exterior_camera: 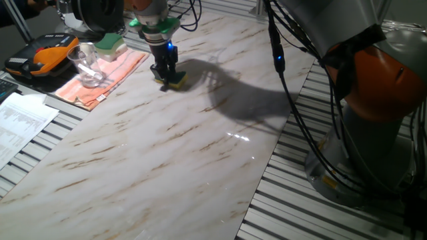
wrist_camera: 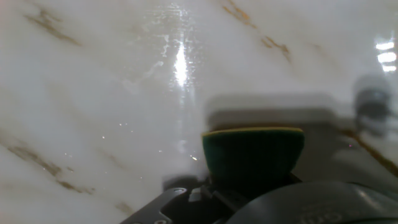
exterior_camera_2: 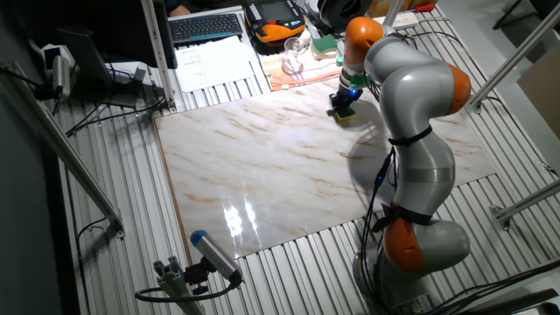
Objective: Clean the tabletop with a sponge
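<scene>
**Sponge pressed to the marble near the top of the frame**

Tool point(exterior_camera: 166, 75) stands upright over the tabletop point(exterior_camera: 173, 147), clenched on the sponge point(exterior_camera: 175, 82), which sits flat against the slab in the upper middle of one fixed view. The yellow foam shows at the sponge's lower edge there, just under the dark fingers. In the other fixed view the same tool point(exterior_camera_2: 343, 107) and sponge point(exterior_camera_2: 345, 114) lie near the slab's far edge, upper right of centre, with the grey and orange arm point(exterior_camera_2: 411, 131) arching over the tabletop point(exterior_camera_2: 289, 175).

From the hand view the sponge point(wrist_camera: 253, 152) fills the lower middle, its dark green face toward the camera and a thin yellow line along its top; the tabletop point(wrist_camera: 112, 93) beyond is glossy and blurred, so whether the foam is squashed is hard to say.

Off the slab, at the upper left of one fixed view, a pink cloth point(exterior_camera: 100, 77) lies on the grey slatted desk point(exterior_camera: 333, 220), carrying a clear glass point(exterior_camera: 85, 63) and a paler green sponge point(exterior_camera: 110, 42). Printed papers point(exterior_camera: 20, 123) lie at the left edge.
</scene>
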Controlling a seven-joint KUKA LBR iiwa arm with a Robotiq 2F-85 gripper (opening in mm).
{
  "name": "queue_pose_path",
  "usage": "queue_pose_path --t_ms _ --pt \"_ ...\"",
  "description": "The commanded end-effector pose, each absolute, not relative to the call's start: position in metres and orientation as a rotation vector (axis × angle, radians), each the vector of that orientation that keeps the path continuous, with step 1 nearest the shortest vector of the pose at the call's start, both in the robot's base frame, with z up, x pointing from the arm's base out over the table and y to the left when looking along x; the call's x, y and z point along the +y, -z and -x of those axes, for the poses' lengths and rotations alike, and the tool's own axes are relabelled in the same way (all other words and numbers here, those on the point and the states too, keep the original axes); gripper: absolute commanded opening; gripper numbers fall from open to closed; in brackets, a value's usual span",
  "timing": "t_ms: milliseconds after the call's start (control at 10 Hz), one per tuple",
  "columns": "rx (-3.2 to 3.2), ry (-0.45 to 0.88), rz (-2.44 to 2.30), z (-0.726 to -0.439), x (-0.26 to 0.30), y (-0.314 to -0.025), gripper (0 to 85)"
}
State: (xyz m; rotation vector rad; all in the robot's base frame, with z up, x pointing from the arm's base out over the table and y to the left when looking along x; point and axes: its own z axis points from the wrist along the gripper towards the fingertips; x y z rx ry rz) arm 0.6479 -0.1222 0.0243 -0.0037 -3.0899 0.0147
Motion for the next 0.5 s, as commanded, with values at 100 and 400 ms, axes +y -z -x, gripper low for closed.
queue_pose_path --t_ms 100,400 --pt "-3.09 -0.005 0.006 -0.6489 -0.1206 -0.0268 0.0" --pt "-3.093 -0.004 0.013 -0.6502 -0.1133 -0.0247 0.0"
